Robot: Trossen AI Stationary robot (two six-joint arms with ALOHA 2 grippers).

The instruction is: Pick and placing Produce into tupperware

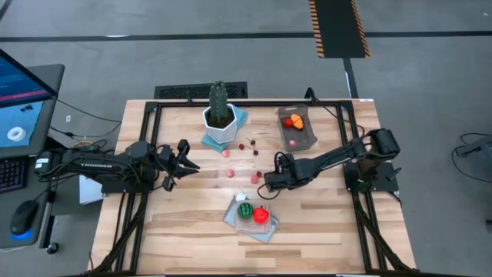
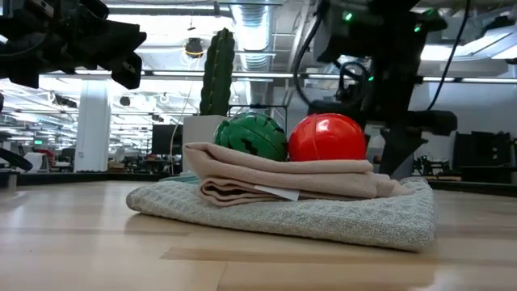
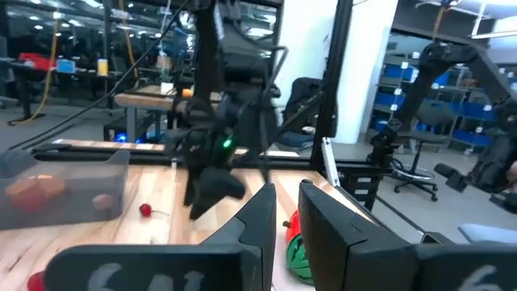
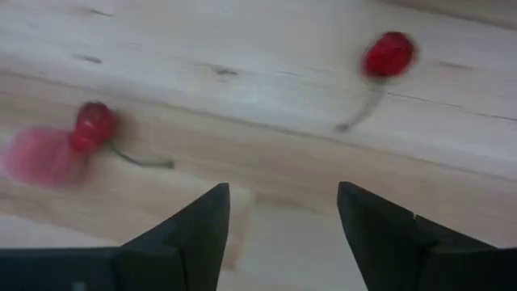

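Wooden counter seen from above, with a translucent tupperware near its far edge holding an orange and a red piece, and small red cherries scattered in front of it. Right gripper sits low at the counter's middle, fingers spread apart and empty, two cherries just ahead. Left gripper waits at the left, fingers nearly clenched and empty; a green ball and red ball rest on a folded cloth nearer the front.

A tall green cactus in a white hexagonal pot is standing near the wooden bench's far edge. A folded grey-pink cloth is lying towards the near edge.
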